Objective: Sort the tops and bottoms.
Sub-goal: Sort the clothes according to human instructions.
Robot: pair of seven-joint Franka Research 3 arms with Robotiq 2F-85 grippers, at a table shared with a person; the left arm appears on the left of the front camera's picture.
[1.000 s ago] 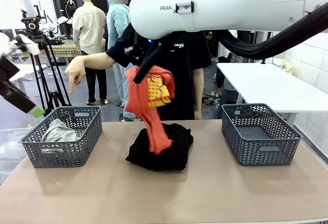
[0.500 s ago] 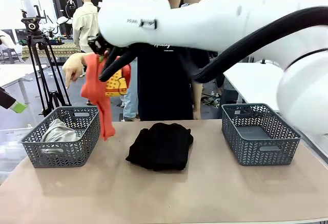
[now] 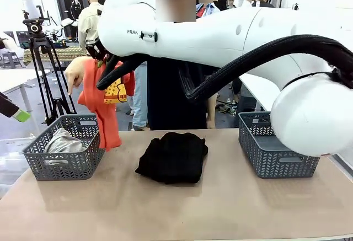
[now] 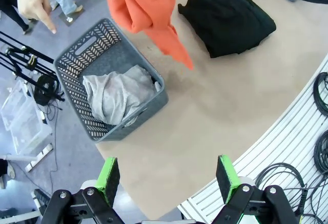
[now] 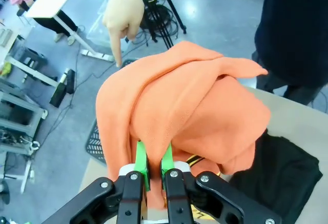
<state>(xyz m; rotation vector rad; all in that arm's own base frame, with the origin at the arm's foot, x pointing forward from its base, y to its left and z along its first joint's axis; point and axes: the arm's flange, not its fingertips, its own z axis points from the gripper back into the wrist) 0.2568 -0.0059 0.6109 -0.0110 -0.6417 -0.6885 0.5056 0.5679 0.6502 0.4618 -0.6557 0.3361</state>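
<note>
At the bottom of your left wrist view, the left gripper (image 4: 167, 175) stands wide open and empty above the desk (image 4: 215, 111) edge. It looks down on the pale grey top (image 4: 118, 93) inside the grey basket (image 4: 69, 67). Your right wrist view gives what the arm hides in front: the right gripper (image 5: 152, 157) is pinched nearly closed on the orange top (image 5: 184, 106), which hangs by that basket's right rim. The black bottoms (image 3: 172, 157) lie mid-desk. Beyond, at upper left, a person's hand (image 3: 76, 75) points down.
</note>
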